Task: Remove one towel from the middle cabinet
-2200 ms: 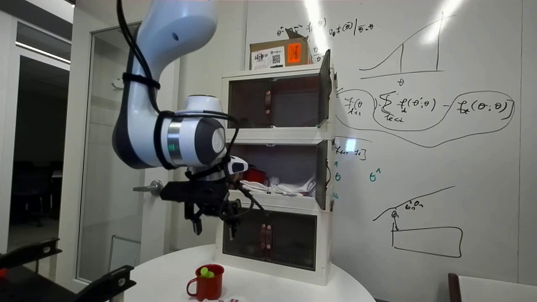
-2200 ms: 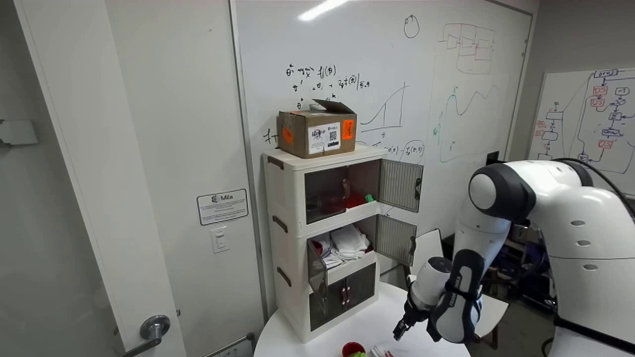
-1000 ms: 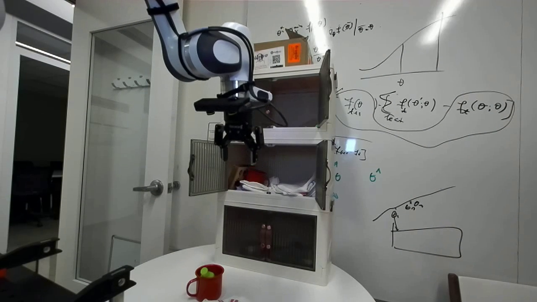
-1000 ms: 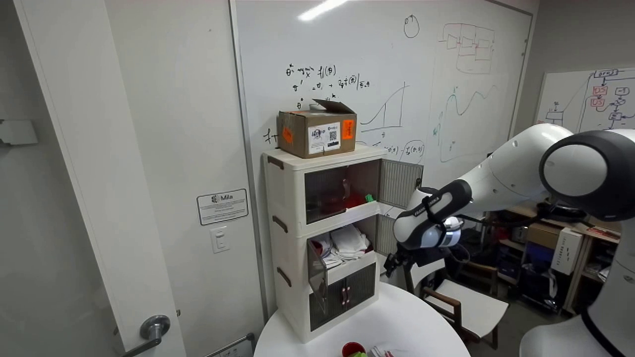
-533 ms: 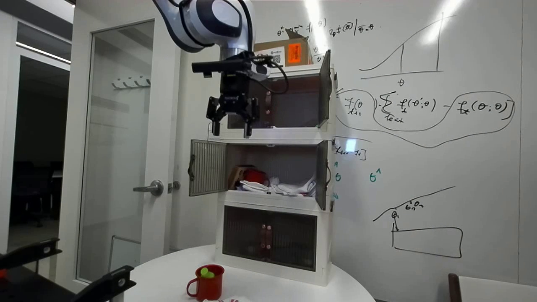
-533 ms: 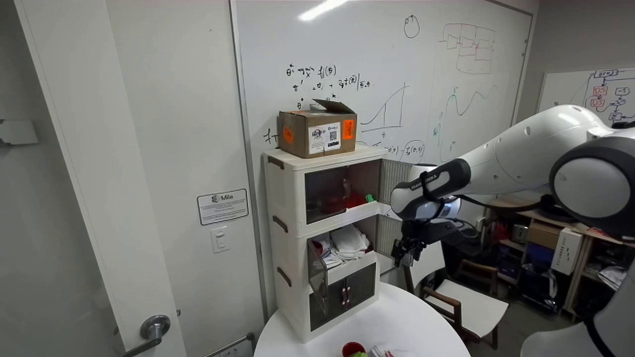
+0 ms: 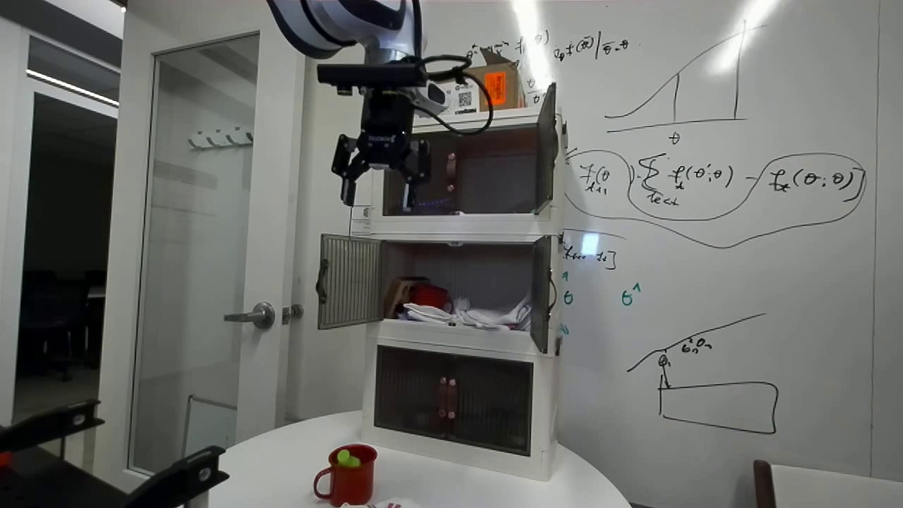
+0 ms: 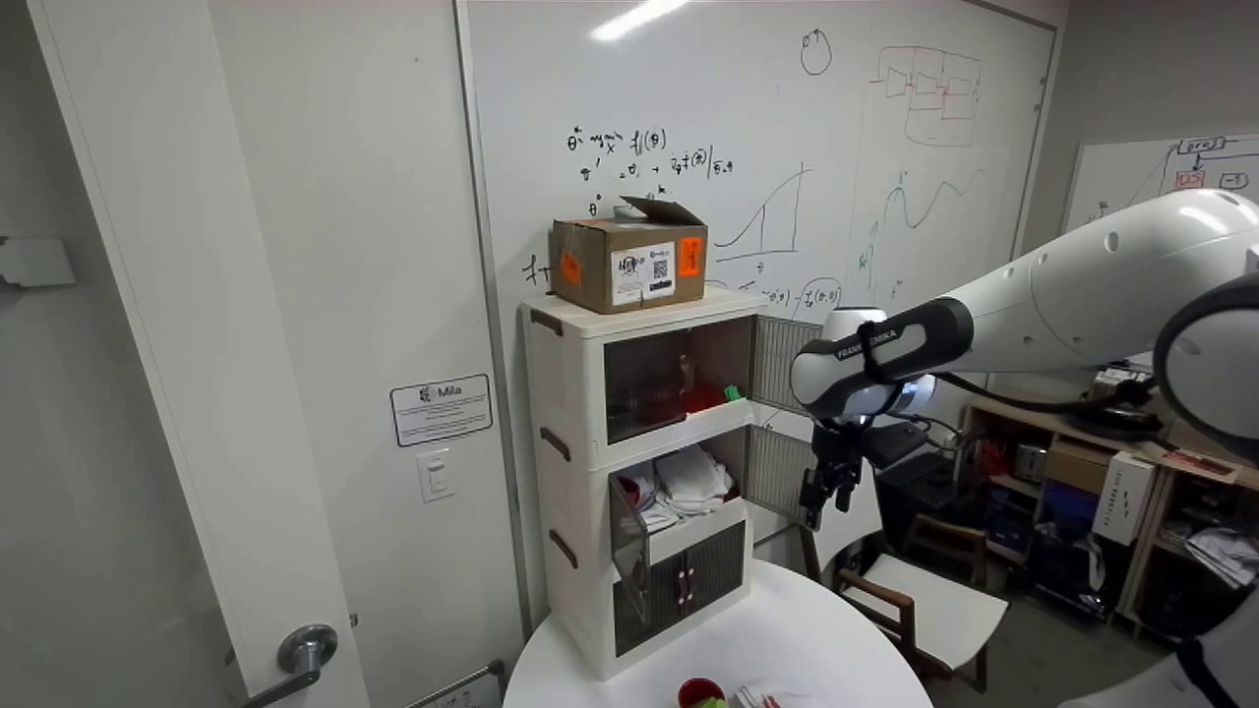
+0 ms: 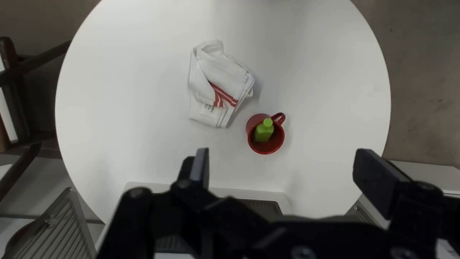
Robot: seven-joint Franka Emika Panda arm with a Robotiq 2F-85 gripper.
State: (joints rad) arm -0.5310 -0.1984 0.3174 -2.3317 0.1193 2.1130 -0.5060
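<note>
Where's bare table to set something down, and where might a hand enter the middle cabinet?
In the wrist view, bare table lies left of the folded towel and right of the red mug, out to the edge; between them it's narrow. In the middle cabinet, bare room lies above the white towels and red item, which crowd its floor.

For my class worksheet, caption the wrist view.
Seen past the open gripper: a red-striped white towel and a red mug on a round white table.

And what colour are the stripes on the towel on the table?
Red: the stripes on the white towel show best in the wrist view.
</note>
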